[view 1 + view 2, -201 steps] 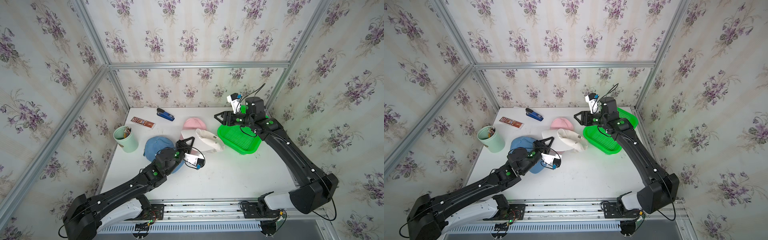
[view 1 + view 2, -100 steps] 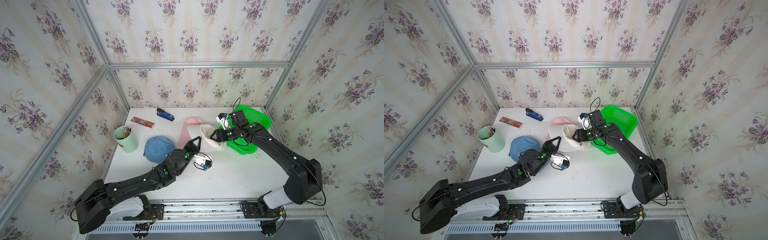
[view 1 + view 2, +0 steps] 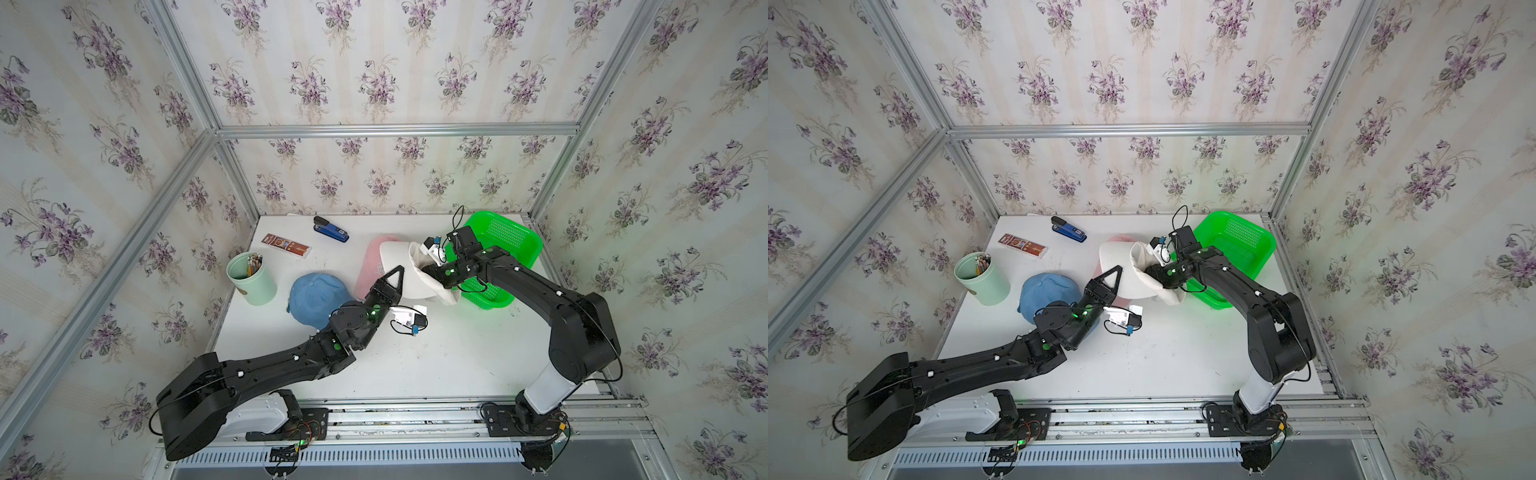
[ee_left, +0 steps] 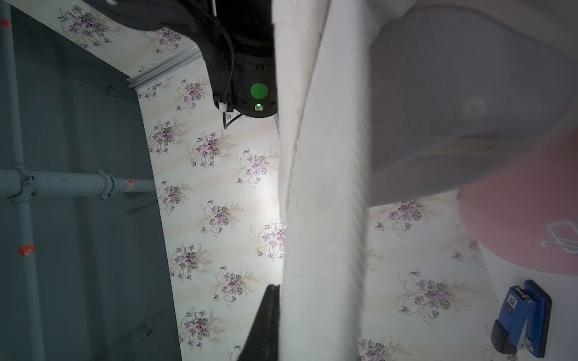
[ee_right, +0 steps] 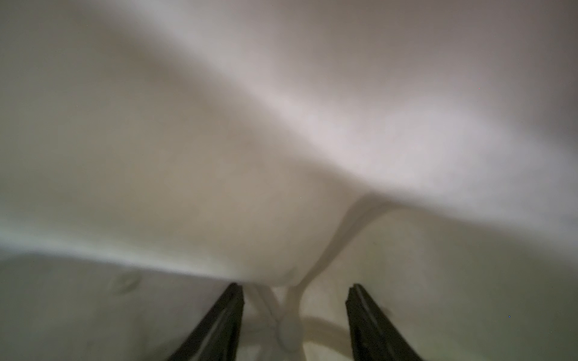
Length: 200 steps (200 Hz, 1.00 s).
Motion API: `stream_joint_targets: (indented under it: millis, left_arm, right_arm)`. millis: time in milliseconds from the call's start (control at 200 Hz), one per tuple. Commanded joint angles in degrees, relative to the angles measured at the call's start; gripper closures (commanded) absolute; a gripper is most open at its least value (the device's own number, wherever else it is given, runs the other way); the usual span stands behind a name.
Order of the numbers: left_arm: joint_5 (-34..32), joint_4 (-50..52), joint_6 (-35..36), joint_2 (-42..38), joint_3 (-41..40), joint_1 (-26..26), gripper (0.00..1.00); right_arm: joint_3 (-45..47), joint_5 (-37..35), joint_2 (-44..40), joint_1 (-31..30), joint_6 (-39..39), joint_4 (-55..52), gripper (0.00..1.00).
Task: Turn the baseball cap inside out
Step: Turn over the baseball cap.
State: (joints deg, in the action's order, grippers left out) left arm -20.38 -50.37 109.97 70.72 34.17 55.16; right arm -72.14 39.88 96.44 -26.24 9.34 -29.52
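The white baseball cap (image 3: pixel 405 278) (image 3: pixel 1136 276) is held up off the table's middle, its opening turned to the right arm. My left gripper (image 3: pixel 397 274) (image 3: pixel 1116 275) is shut on the cap's rim. In the left wrist view that rim (image 4: pixel 322 218) runs as a white band out of the gripper (image 4: pixel 283 290), with only one black finger (image 4: pixel 266 322) showing. My right gripper (image 5: pixel 294 290) is inside the crown, its jaws apart around the inner seam tape and pinching nothing. In both top views the cloth hides it.
A pink cap (image 3: pixel 370 270) (image 3: pixel 1120 239) lies behind and under the white one, and a blue cap (image 3: pixel 316 297) (image 3: pixel 1046 293) to its left. A green basket (image 3: pixel 509 237) (image 3: pixel 1241 235) stands at the right. A blue stapler (image 3: pixel 330 229), flat packet (image 3: pixel 286 245) and pencil cup (image 3: pixel 251 278) are at the back left.
My right arm came down from above the basket and pushed its gripper into the white cap. My left gripper kept the cap's rim held up off the table.
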Motion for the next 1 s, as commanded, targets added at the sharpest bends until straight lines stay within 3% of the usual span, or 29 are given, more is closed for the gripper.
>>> stream_joint_targets:
  millis: [0, 175, 335, 564, 719, 824, 994]
  left_arm:
    - [-0.4, -8.0, -1.5, 1.4, 0.5, 0.0, 0.89]
    - [-2.2, -9.9, -2.9, 2.4, 1.4, -0.1, 0.89]
    - [-3.6, -4.9, -6.9, 0.7, 2.2, -0.1, 0.91]
    - [-4.0, 19.2, -23.0, -7.0, 6.4, -1.1, 0.90]
    - [-3.5, 28.7, -31.2, -10.6, 7.2, -2.6, 0.90]
    - [-0.2, 44.4, -42.6, -12.5, 11.7, -4.9, 0.90]
    - [4.7, 55.6, -53.1, -12.5, 15.9, -8.0, 0.89]
  right_arm:
    - [0.8, 8.7, -0.2, -0.6, 1.0, 4.6, 0.70]
    - [2.4, 12.2, -2.4, -1.0, 0.2, 6.4, 1.00]
    - [3.6, 12.2, -4.4, -0.8, 1.8, 9.0, 1.00]
    - [4.0, 11.7, -6.6, 1.8, 7.3, 15.0, 1.00]
    - [4.2, 12.0, -7.2, 3.1, 9.3, 17.1, 1.00]
    - [4.5, 13.0, -8.2, 3.6, 11.3, 19.5, 1.00]
    - [3.4, 13.2, -9.2, 3.8, 13.8, 22.1, 1.00]
